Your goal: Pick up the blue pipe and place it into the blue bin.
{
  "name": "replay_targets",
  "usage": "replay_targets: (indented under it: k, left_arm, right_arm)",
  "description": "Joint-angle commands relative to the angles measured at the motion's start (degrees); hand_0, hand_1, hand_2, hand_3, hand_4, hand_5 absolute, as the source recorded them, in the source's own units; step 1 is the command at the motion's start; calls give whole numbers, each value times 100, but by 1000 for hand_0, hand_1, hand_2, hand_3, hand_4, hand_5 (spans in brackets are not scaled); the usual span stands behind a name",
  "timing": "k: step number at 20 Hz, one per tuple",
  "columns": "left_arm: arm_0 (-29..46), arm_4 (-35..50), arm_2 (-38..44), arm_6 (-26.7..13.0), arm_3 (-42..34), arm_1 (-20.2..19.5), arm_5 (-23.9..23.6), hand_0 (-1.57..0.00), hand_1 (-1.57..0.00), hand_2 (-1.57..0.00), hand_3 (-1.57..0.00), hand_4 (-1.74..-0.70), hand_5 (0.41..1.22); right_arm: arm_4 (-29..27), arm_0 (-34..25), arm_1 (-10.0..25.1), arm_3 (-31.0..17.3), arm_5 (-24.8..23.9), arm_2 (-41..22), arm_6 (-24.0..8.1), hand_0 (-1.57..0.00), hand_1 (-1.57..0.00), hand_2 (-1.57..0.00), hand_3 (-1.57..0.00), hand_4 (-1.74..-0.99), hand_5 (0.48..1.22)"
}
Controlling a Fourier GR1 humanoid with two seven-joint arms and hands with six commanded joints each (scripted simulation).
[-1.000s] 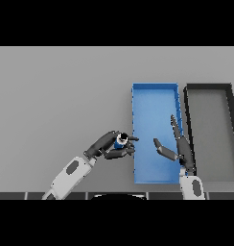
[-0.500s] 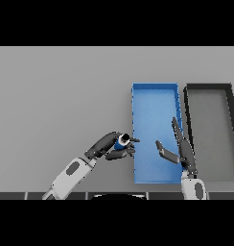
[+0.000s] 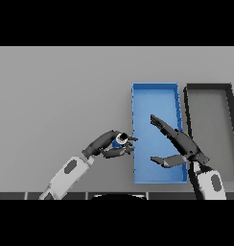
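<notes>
My left hand [image 3: 107,144] has its fingers and thumb curled round the small blue pipe [image 3: 120,140], of which only a round end shows. It holds the pipe just left of the blue bin's [image 3: 138,103] left wall. My right hand [image 3: 179,144] hovers open over the bin's near right part, fingers stretched toward the far left and thumb pointing left.
A black bin [image 3: 229,103] stands right beside the blue bin, at the right edge of the grey table [image 3: 56,96].
My right hand has swung left, from the blue bin's right wall to over its inside. The left hand with the pipe has barely moved.
</notes>
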State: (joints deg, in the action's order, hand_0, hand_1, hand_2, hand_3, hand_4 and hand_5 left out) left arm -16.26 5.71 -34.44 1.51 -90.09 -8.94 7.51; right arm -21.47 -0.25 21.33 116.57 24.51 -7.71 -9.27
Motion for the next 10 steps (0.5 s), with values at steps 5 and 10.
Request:
replay_targets:
  k: [5,10]
  left_arm:
    - [68,-38,-62,83,34,-11,89,-1571,-1571,-1571,-1484,-1741,1221]
    - [-33,60,-20,129,11,28,187,-1571,-1571,-1571,-1516,-1741,1221]
  right_arm:
    - [159,-845,15,-85,333,-542,-450,1,1,1,1,-1306,521]
    - [181,-1498,-311,-313,456,-1015,-878,1,1,1,1,-1232,531]
